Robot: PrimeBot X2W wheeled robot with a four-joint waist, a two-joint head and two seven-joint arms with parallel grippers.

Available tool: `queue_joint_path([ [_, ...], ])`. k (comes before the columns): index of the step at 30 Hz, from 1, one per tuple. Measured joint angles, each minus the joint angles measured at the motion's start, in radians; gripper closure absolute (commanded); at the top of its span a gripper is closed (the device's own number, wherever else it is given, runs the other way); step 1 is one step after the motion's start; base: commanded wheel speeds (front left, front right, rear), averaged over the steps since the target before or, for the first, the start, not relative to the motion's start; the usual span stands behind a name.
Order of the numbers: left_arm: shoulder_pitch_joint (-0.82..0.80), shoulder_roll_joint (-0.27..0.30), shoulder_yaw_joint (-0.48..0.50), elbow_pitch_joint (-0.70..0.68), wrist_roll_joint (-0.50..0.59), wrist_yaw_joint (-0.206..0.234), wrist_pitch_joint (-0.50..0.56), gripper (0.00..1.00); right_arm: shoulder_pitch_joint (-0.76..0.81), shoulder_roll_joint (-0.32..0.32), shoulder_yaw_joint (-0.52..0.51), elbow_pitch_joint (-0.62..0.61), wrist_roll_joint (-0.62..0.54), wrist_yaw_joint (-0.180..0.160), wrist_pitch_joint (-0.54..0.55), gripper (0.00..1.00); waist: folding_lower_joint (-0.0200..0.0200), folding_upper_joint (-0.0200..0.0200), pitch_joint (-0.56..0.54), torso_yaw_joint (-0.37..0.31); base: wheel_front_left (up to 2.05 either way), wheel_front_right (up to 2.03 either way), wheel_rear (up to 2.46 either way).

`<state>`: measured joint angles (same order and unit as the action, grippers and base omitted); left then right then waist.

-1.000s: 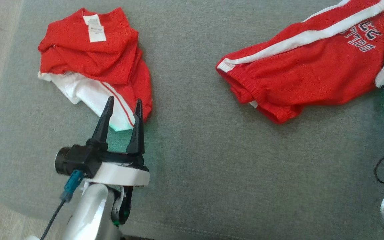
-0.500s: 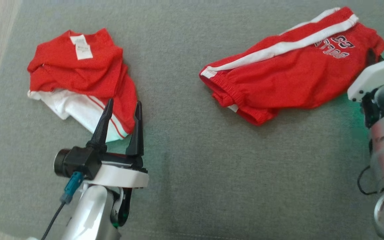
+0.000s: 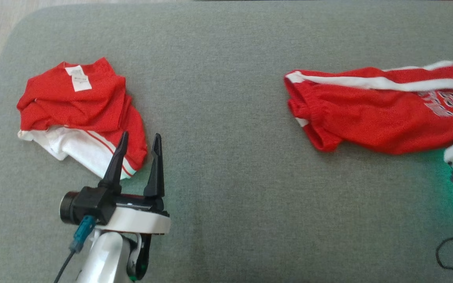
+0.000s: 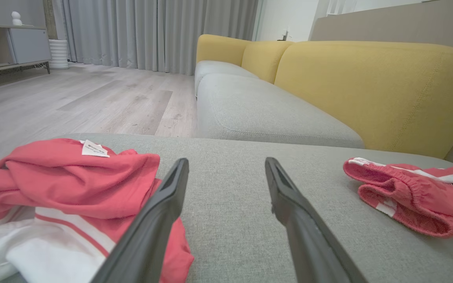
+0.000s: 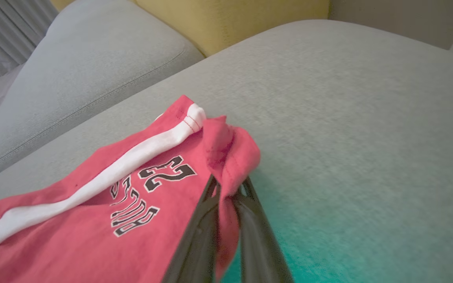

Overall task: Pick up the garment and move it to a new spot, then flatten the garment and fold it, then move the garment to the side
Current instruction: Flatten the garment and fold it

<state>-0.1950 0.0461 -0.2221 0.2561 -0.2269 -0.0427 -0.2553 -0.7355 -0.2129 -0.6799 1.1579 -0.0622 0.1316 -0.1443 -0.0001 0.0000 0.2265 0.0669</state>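
The right pincer pinches a corner of the shorts. The left pincer points forward, wide, beside the red heap

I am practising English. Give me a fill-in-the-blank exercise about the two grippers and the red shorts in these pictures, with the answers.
1. The right gripper is ____ on a hem of the red shorts.
2. The left gripper stands ____, holding nothing.
3. The stripe along the shorts is ____.
4. The number printed on the shorts is ____.
Answers: shut; open; white; 23.
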Motion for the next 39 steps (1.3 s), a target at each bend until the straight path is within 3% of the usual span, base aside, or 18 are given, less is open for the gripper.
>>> queue_joint_path([
  [8, 0.017, 0.000, 0.004, 0.000, 0.003, -0.001, 0.000, 0.00, 0.051, 0.047, -0.039, -0.052, 0.026, 0.000, -0.017, 1.00, 0.0001, 0.0000, -0.022, -0.012, 0.00, 0.00, 0.00],
  [15, 0.030, 0.000, 0.003, 0.012, 0.010, -0.002, 0.000, 0.00, 0.037, 0.118, 0.078, -0.087, 0.158, 0.000, -0.045, 1.00, 0.0001, 0.0000, -0.046, -0.008, 0.00, 0.00, 0.00],
  [22, 0.045, 0.000, 0.003, 0.030, 0.018, -0.010, 0.000, 0.00, 0.021, 0.145, 0.366, -0.236, 0.462, 0.000, -0.028, 1.00, 0.0001, 0.0000, -0.091, 0.006, 0.00, 0.00, 0.00],
  [28, 0.069, 0.000, 0.001, 0.031, 0.018, -0.010, 0.000, 0.00, 0.132, 0.146, 0.644, -0.400, 0.669, 0.000, 0.003, 1.00, 0.0000, 0.0000, -0.119, 0.033, 0.00, 0.00, 0.00],
  [34, 0.083, 0.001, 0.001, 0.032, 0.018, -0.010, 0.000, 0.00, 0.199, 0.132, 0.887, -0.456, 0.722, 0.000, 0.031, 1.00, 0.0000, 0.0000, -0.136, 0.063, 0.00, 0.00, 0.00],
  [39, 0.089, 0.001, 0.002, 0.032, 0.018, -0.010, 0.000, 0.00, 0.216, 0.061, 1.072, -0.445, 0.697, 0.000, 0.030, 1.00, 0.0001, 0.0000, -0.142, 0.079, 0.00, 0.00, 0.00],
])
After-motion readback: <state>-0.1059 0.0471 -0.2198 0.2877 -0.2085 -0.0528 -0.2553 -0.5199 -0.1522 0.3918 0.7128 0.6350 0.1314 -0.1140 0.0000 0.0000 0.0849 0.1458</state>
